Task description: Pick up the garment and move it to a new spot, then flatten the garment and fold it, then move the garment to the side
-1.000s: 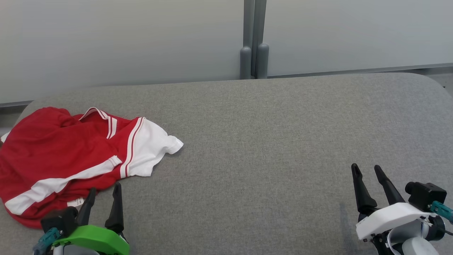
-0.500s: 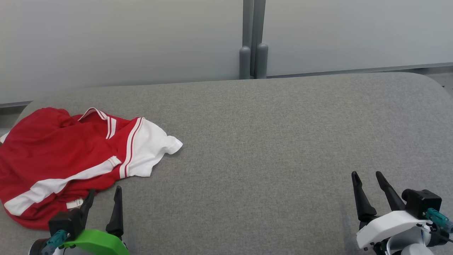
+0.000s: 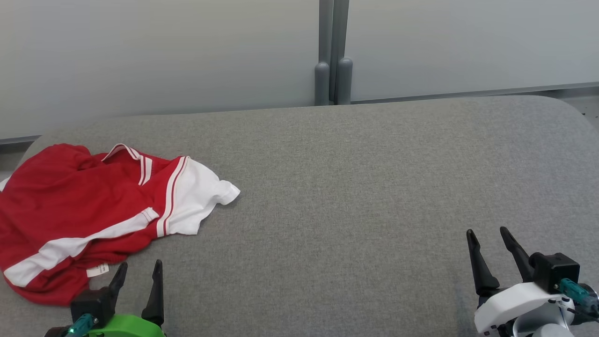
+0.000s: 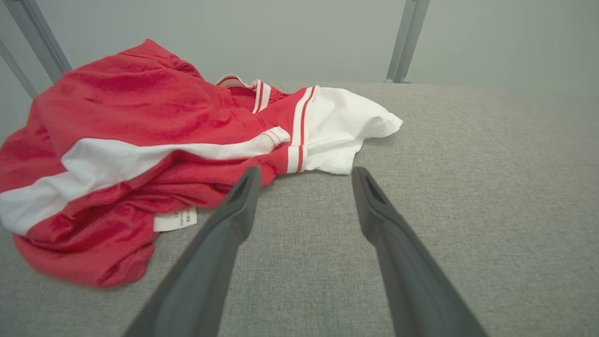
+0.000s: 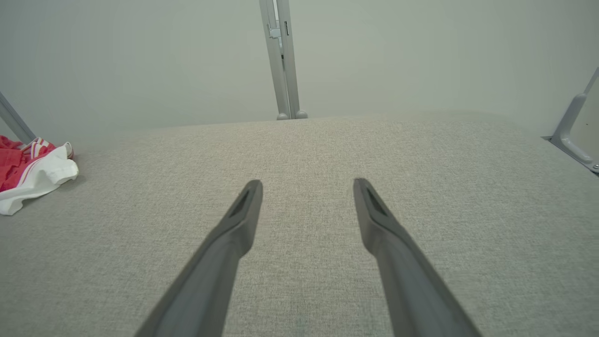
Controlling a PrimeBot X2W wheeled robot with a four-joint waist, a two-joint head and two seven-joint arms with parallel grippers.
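The garment (image 3: 79,206) is a red shirt with white stripes and a white sleeve, lying crumpled at the left end of the grey fabric table (image 3: 351,187). My left gripper (image 3: 140,269) stands open just in front of the garment's near edge, apart from it. In the left wrist view the garment (image 4: 140,140) spreads ahead and to the left of my open left gripper (image 4: 304,173). My right gripper (image 3: 486,232) is open at the lower right, far from the cloth. The right wrist view has the garment (image 5: 28,173) at its far left and my right gripper (image 5: 308,183) open over bare fabric.
A pale wall panel with a grey double post (image 3: 332,56) runs along the table's far edge. A grey metal bracket (image 5: 575,135) stands off the table's right end. A white care label (image 3: 97,270) pokes out at the garment's near hem.
Both grippers have drawn back toward the bottom of the head view, the left one pulling clear of the garment's near edge. The garment has not moved. Both stay open.
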